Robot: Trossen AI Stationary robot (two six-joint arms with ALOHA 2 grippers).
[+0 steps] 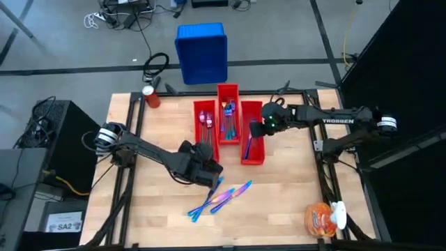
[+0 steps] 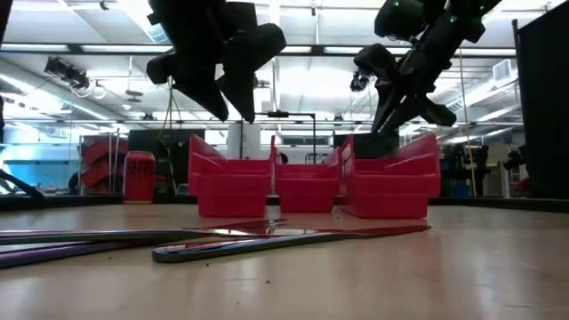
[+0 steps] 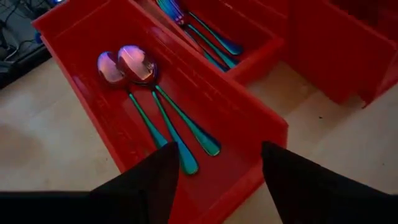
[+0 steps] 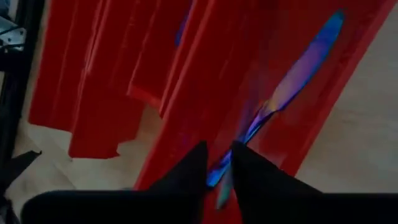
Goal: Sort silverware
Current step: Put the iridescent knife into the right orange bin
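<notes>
Three long red bins stand side by side at the table's far middle. The left bin (image 1: 203, 125) holds three spoons (image 3: 134, 62), and the middle bin (image 1: 228, 111) holds more silverware (image 3: 208, 34). Several loose pieces (image 1: 221, 197) lie flat on the table near the front. My left gripper (image 3: 217, 152) hangs open over the left bin's near end, with nothing between its fingers. My right gripper (image 4: 217, 149) is over the right bin (image 1: 252, 139), shut on a knife (image 4: 292, 74). My right gripper pinches the knife's handle end (image 4: 219, 173) between its two fingers. The fingers slant down from the table's right side. The blade (image 4: 317, 43) reaches out ahead of the fingers along the right bin. Whether its far end touches the bin, I cannot tell.
A red can (image 1: 150, 96) stands at the far left corner. An orange bag (image 1: 322, 217) lies at the near right corner. A blue crate (image 1: 202, 52) sits on the floor beyond the table's far edge. Bare wood shows on both sides of the loose silverware (image 2: 267, 242).
</notes>
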